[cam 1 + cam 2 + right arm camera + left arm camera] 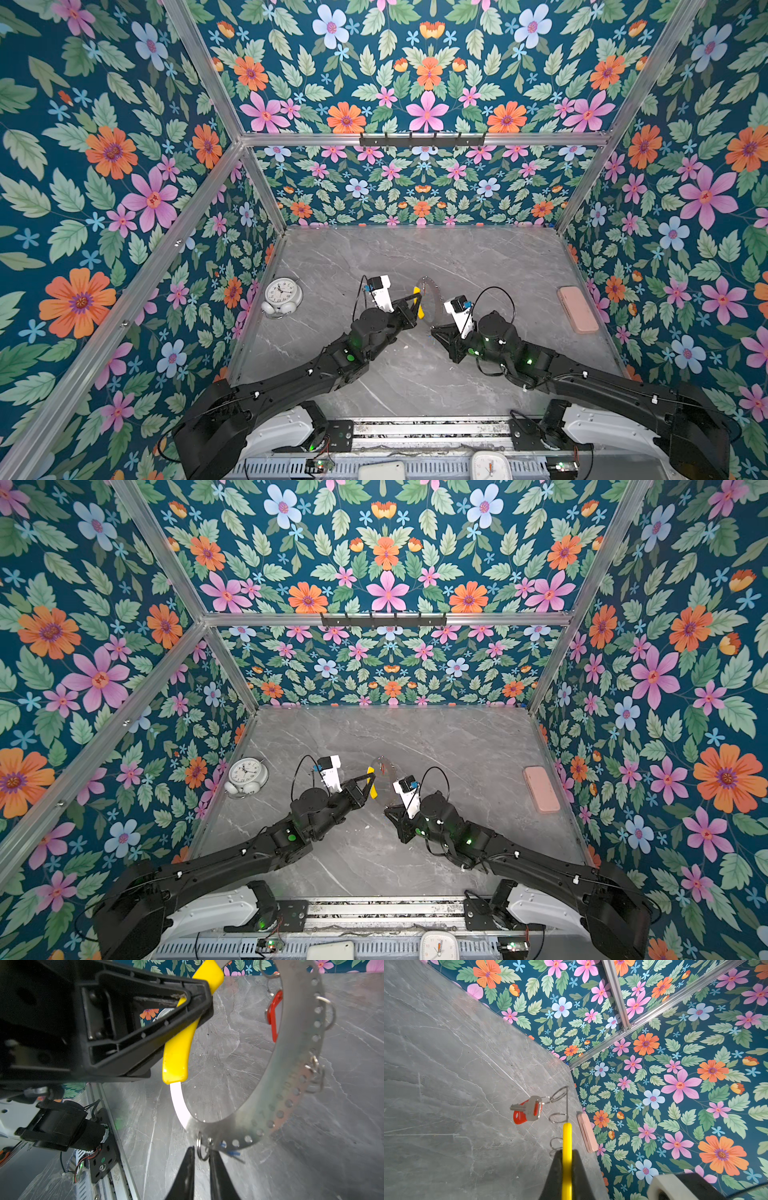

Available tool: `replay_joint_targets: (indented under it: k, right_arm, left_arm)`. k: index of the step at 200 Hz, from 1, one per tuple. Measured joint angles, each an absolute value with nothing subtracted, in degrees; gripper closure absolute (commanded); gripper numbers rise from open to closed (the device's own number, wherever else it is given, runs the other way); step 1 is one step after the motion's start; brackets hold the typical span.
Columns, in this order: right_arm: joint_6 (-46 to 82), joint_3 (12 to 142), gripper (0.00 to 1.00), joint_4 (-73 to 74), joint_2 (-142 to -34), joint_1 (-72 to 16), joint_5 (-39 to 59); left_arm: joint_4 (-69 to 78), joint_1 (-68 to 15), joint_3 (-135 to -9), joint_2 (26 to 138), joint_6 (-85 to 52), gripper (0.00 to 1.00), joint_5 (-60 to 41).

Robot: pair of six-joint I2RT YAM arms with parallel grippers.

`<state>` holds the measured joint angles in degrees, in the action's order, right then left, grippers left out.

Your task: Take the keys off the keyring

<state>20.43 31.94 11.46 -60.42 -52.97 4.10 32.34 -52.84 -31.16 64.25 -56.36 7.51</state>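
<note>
The keyring, a flat grey perforated hoop, hangs upright above the table between both arms and shows faintly in both top views. My left gripper is shut on its yellow sleeve. The key with the red tag dangles from a small ring on the hoop's far side. My right gripper is at the hoop's lowest arc. Its fingers are closed to a narrow slit on a small silver split ring. The blue-tagged key peeks out just beside them.
A round white alarm clock lies near the left wall. A pink flat case lies near the right wall. Several bare split rings hang along the hoop. The arm bases and rail run along the front edge.
</note>
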Motion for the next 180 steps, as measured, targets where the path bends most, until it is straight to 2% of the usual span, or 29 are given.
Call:
replay_joint_targets:
  k: [42, 105, 145, 180]
  right_arm:
    - [20.4, 31.94, 0.88, 11.29, -59.72, -52.97, 4.12]
    - [20.36, 31.94, 0.97, 11.66, -60.18, -52.95, 3.88]
    - [20.21, 31.94, 0.87, 11.68, -60.47, -52.99, 3.68]
    - [20.16, 31.97, 0.88, 11.62, -60.95, -52.99, 3.68]
  left_arm:
    - [32.38, -52.84, -31.16, 64.29, -56.36, 1.0, 7.7]
    - [32.38, -52.86, -31.16, 64.69, -56.34, 1.0, 7.73]
    - [32.27, -52.97, -31.38, 64.71, -55.53, 1.0, 7.79]
    - [32.1, -53.08, -31.86, 64.86, -55.68, 1.0, 7.77]
